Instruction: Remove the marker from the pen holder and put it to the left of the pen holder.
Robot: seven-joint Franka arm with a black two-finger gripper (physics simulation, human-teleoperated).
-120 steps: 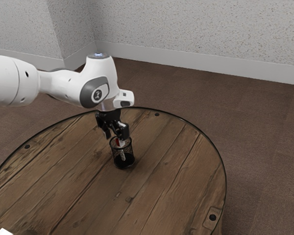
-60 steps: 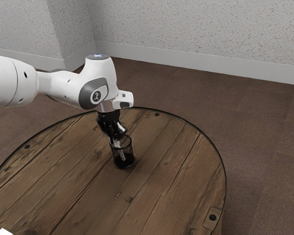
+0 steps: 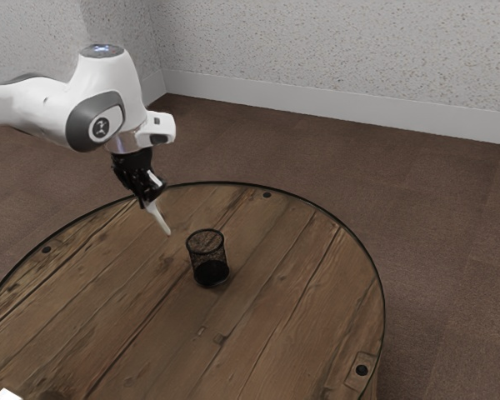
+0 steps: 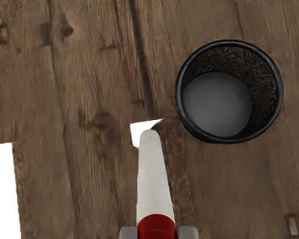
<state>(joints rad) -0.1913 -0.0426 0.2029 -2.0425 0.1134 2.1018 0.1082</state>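
The marker, pinched between the jaws, has just left the holder; only setting it down remains

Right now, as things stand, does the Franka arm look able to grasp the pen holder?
Probably not: its tool is shut on the marker, which it would likely have to put down first. Otherwise the way looks free, with nothing visible between the tool and the upright pen holder.
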